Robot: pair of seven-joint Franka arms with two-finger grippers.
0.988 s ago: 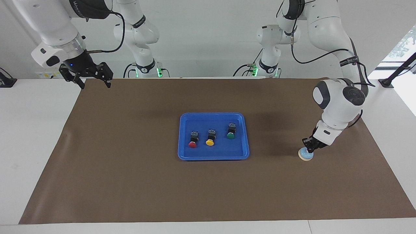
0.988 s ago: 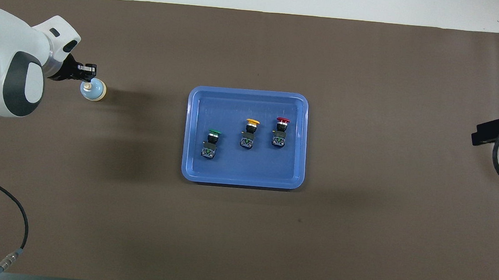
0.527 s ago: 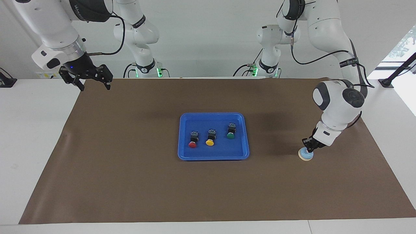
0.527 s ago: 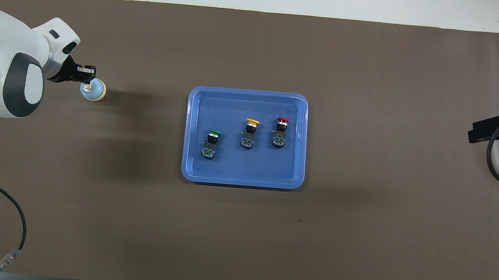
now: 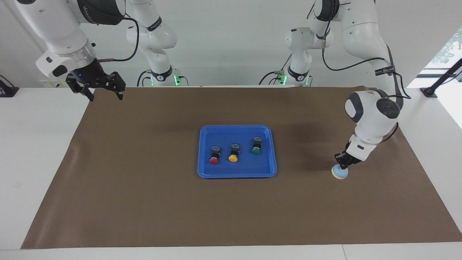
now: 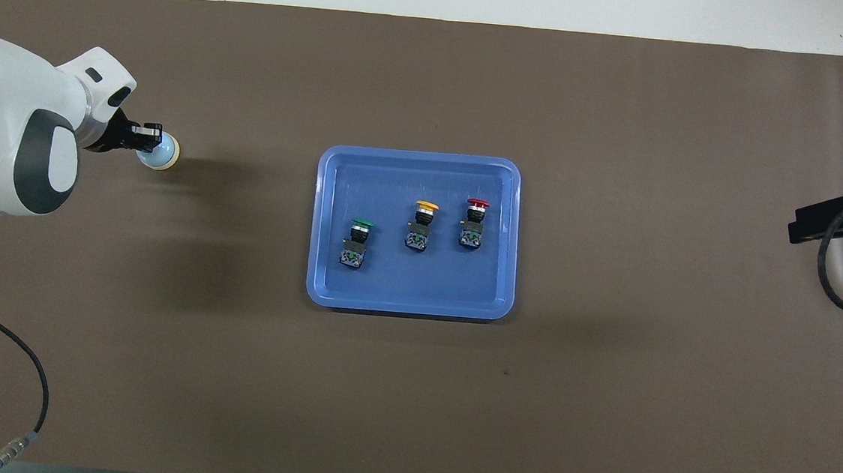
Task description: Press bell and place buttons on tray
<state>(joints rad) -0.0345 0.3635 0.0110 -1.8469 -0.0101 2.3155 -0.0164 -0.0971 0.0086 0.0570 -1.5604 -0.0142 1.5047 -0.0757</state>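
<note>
Left gripper [image 5: 342, 165] sits right on top of the bell [image 5: 340, 172], probably to press it; I cannot tell its finger state. In the middle of the table, the tray [image 5: 237, 173] already holds the buttons [image 5: 234, 152]. Right gripper [image 5: 104, 90] waits open, well apart.

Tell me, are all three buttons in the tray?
Yes, in: red, yellow and green buttons lie inside the tray's rim.
</note>
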